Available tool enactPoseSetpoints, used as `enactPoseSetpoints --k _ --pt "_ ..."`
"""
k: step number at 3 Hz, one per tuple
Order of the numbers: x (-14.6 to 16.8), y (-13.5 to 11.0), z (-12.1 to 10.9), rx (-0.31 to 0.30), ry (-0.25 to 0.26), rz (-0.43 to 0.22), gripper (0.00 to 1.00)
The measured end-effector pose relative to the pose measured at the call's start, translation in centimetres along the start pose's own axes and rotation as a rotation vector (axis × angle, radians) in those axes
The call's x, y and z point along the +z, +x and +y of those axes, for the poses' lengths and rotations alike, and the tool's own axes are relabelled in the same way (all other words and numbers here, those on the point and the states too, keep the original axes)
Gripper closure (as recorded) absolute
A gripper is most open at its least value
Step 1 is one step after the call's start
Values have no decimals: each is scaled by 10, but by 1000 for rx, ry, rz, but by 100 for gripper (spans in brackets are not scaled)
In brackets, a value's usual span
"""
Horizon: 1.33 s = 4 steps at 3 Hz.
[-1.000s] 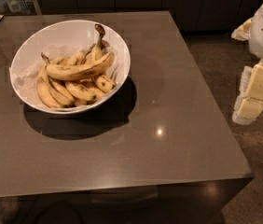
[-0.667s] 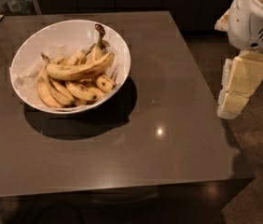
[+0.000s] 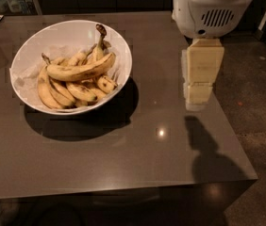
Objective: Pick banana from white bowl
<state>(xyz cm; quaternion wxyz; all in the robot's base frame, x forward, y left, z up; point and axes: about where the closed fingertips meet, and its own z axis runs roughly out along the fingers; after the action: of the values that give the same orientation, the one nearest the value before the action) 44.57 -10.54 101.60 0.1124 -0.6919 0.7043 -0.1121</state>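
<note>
The gripper (image 3: 198,98) is hanging right of the white bowl (image 3: 66,24), well apart from it; it is open. The banana (image 3: 78,71) is lying topmost inside that bowl. The approach step is judged to be in hand; the next move is calling for travel over the bowl, then descent.

Pincer (image 3: 198,97) over table (image 3: 123,166), near white bowl (image 3: 62,33)

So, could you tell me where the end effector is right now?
In the camera view the end effector hangs at the right, above the right edge of the table, apart from the white bowl holding the banana.
</note>
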Motion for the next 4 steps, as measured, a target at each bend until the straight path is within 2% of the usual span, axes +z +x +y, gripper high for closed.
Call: enactPoseSetpoints --k 1,2,3,4 --pt "-7 -6 -5 -3 37 -18 0" --pt "-6 -38 -21 -67 83 -58 0" --pt "15 -109 -45 -257 99 -61 0" --pt "12 -110 -44 -239 122 -72 0"
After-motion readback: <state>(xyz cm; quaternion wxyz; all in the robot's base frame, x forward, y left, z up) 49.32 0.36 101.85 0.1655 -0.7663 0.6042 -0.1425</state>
